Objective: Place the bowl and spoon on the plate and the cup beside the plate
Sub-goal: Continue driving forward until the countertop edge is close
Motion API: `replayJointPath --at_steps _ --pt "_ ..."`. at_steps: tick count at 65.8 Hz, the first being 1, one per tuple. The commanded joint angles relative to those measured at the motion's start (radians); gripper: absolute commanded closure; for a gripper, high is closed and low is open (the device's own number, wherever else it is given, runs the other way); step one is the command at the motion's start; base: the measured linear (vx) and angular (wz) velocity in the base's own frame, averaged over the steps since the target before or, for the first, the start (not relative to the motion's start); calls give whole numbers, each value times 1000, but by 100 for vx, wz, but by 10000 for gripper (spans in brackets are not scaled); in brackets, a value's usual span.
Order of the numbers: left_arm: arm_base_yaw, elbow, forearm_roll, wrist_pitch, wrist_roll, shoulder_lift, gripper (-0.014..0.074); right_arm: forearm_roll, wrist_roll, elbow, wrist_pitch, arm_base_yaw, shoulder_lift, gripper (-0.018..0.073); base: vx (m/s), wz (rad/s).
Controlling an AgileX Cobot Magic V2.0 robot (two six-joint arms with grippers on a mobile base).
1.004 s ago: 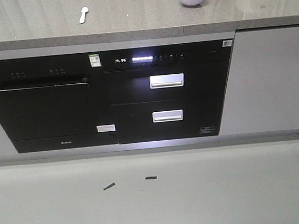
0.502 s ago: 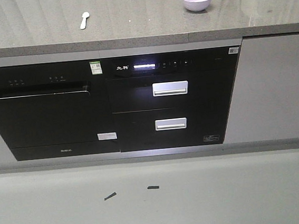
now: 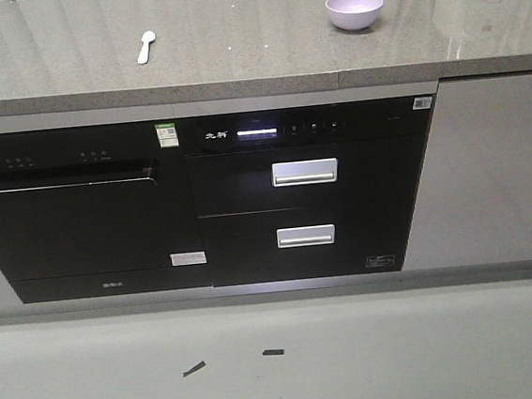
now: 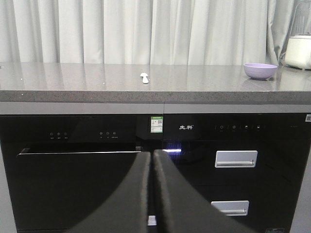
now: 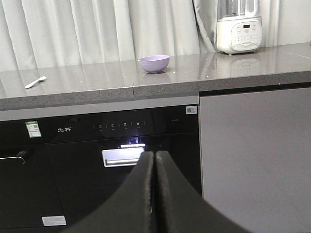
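nothing of the arrangement looks done yet: the lavender bowl (image 3: 355,10) sits empty toward the right of the grey worktop (image 3: 253,64) and the pale spoon (image 3: 146,46) lies well apart from it toward the left, both bare on the stone. the plate and the cup show in no view, so they have yet to be found, and every placement is left. the left pincer (image 4: 152,154) and the right pincer (image 5: 154,154) are each pressed together on nothing, low in front of the black built-in appliance (image 3: 308,195). its control strip carries two white chinese characters (image 3: 215,134), seemingly 先科. beside them is a green-and-white sticker (image 3: 167,133) with a qr code. the white label (image 3: 188,258) lower down is too small to read.
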Motion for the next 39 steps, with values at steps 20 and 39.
replayJointPath --at_steps 20,39 --pt "0 30 0 -66 -7 -6 602 -3 -6 16 -74 -7 -12 565 13 -3" --pt "0 30 0 -66 -7 -6 602 -3 -6 16 -74 -7 -12 565 12 -2"
